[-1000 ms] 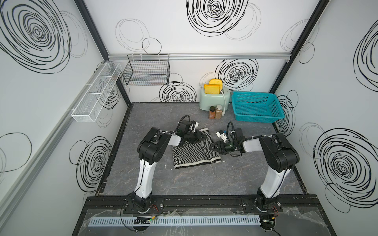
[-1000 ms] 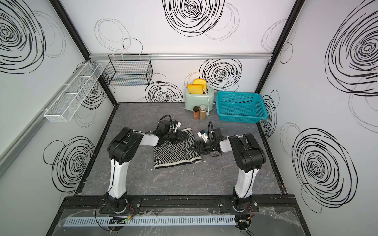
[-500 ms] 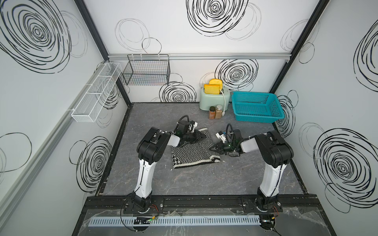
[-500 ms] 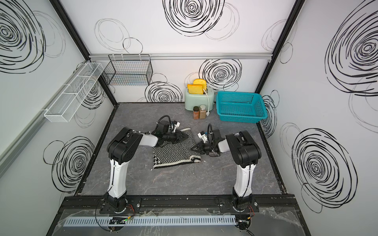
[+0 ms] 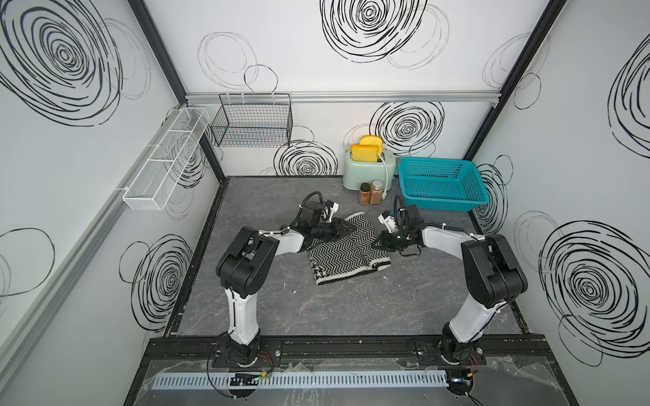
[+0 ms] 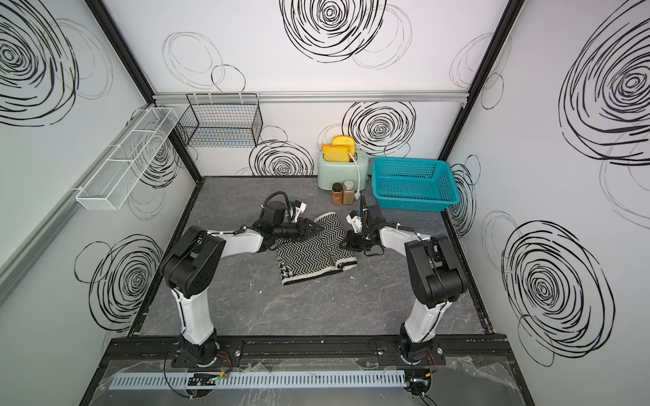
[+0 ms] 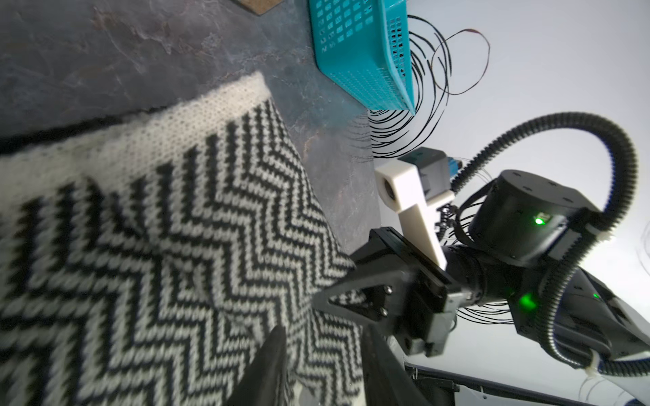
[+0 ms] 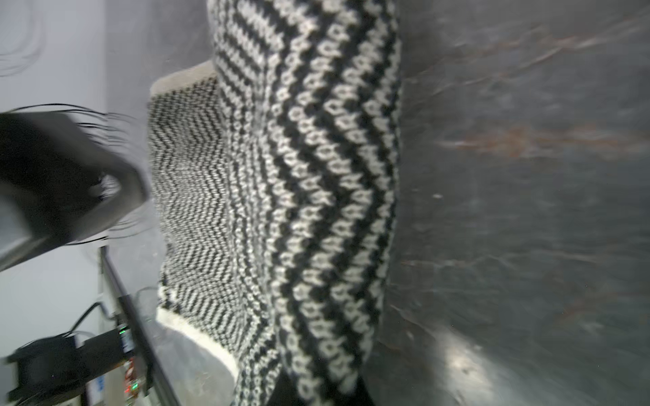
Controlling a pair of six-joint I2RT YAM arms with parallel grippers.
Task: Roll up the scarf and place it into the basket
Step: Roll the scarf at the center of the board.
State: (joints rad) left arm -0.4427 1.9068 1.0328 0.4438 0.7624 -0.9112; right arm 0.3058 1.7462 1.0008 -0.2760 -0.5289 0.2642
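Grey marbled tabletop (image 5: 351,316) carries the scarf (image 5: 346,253), basket (image 5: 441,201), toaster (image 5: 365,173) and two spice jars (image 5: 375,193)

A toaster (image 5: 365,174) holding toast (image 5: 364,153) stands behind two spice jars (image 5: 365,194) on my worktop (image 5: 351,309). A wire basket (image 5: 253,127) and a mesh rack (image 5: 165,162) hang above.

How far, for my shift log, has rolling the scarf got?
Done: the black-and-white knitted scarf lies folded short, zigzag side up. In hand: the right gripper is shut on its edge; the left gripper stands open over the opposite edge. To do: no roll shows, and the teal perforated plastic basket is empty.
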